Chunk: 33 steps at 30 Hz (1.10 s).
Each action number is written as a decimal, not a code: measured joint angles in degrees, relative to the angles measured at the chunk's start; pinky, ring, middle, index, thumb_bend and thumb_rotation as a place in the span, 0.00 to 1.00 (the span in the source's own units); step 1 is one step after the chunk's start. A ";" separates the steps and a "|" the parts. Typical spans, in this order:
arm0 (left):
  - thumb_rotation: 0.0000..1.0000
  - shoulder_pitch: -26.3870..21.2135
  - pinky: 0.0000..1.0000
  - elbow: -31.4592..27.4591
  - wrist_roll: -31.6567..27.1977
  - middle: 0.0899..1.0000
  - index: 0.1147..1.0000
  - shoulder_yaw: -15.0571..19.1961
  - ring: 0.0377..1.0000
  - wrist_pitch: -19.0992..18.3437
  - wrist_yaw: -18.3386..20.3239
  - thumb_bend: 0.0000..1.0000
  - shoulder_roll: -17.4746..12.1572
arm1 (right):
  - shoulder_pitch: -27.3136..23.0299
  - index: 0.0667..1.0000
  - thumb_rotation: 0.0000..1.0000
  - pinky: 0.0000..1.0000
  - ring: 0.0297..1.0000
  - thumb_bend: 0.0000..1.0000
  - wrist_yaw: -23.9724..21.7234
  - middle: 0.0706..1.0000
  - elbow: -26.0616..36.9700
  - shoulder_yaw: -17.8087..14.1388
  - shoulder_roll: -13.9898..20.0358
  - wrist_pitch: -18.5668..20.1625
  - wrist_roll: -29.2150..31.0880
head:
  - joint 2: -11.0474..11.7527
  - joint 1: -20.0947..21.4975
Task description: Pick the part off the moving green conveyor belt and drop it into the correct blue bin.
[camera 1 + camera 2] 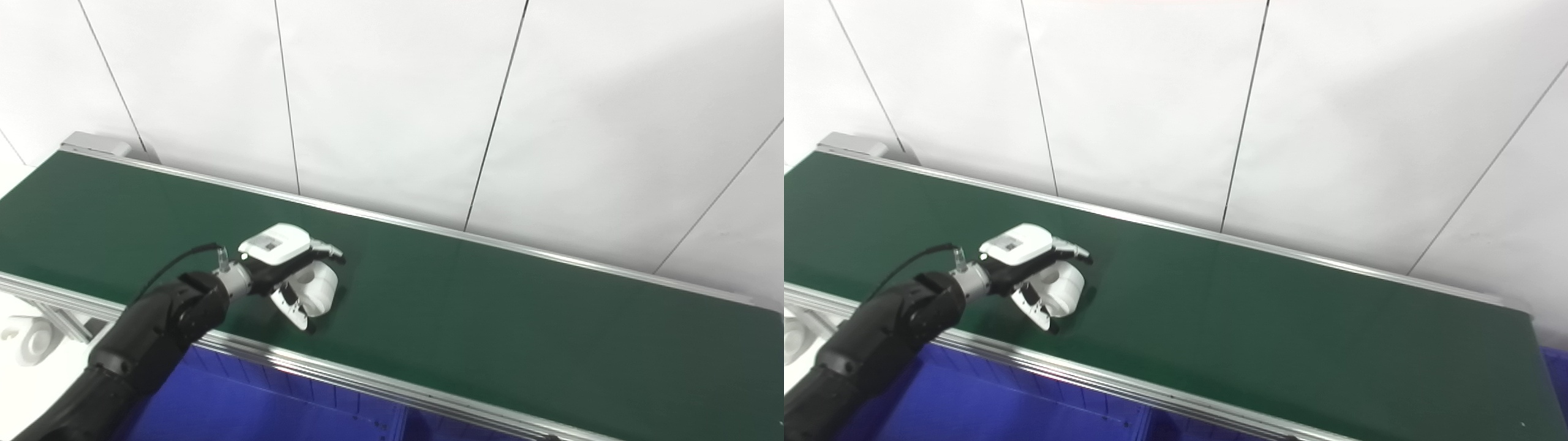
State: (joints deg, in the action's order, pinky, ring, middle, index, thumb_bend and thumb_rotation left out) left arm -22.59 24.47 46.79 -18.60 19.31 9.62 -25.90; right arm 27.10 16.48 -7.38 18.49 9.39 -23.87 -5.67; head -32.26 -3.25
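The left robot hand (288,269) curls around the white part (315,288) near the belt's (490,318) front edge — fingers over it, thumb beneath. It seems gripped. The blue bin (245,404) lies just below that edge; the right hand is out of view.

The left arm reached in from the lower left, black forearm angled up and to the right. Its hand (288,269) was held palm-side down, fingers (324,249) stretched forward above and thumb curled below. The right hand was out of view.
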 measured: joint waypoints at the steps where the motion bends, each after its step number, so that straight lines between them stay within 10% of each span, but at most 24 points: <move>1: 0.31 -0.43 0.79 1.06 0.18 0.83 0.80 -0.41 0.83 -0.08 -1.00 1.00 0.36 | 0.06 1.00 1.00 1.00 1.00 0.82 0.00 1.00 0.05 -0.01 -0.01 0.00 -0.01 | -0.17 0.09; 9: 0.26 -2.93 0.73 2.59 4.28 0.75 0.72 -4.83 0.77 -2.60 -4.29 0.97 1.12 | 0.16 1.00 1.00 1.00 1.00 0.82 -0.22 1.00 0.48 0.04 -0.01 0.00 0.05 | -0.53 0.09; 11: 0.13 -2.58 0.58 3.71 4.98 0.61 0.60 -5.05 0.62 -2.68 -8.83 0.94 1.97 | 0.20 1.00 1.00 1.00 0.99 0.81 -0.21 1.00 0.54 0.06 0.01 0.00 0.01 | -0.79 0.35; 12: 0.09 -2.26 0.52 4.81 4.84 0.56 0.50 -4.78 0.55 -2.33 -12.53 0.69 2.82 | 0.23 1.00 1.00 1.00 0.99 0.81 -0.21 1.00 0.56 0.07 0.00 0.00 0.00 | -0.79 0.44; 14: 0.02 -1.71 0.42 6.78 4.55 0.45 0.45 -4.50 0.44 -0.38 -19.98 0.55 4.76 | 0.30 1.00 1.00 1.00 0.99 0.81 -0.20 1.00 0.63 0.10 0.00 0.00 -0.01 | -0.88 0.35; 19: 0.00 -0.33 0.38 9.66 4.10 0.43 0.43 -4.91 0.41 3.25 -29.53 0.52 6.20 | 0.57 1.00 1.00 1.00 0.99 0.81 -0.22 1.00 1.63 0.15 0.00 0.00 -0.04 | -1.05 0.35; 33: 0.00 -0.55 0.36 2.02 3.87 0.43 0.43 -6.74 0.38 4.46 -24.54 0.52 4.11 | 0.95 1.00 1.00 1.00 0.99 0.79 -1.17 1.00 2.05 0.12 -0.11 0.00 0.10 | -2.20 -0.70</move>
State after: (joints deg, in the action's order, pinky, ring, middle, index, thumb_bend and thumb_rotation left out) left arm -23.14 26.49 50.66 -25.34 23.77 -14.92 -21.79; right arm 28.05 15.30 -5.34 18.61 9.28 -23.87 -5.57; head -34.45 -3.96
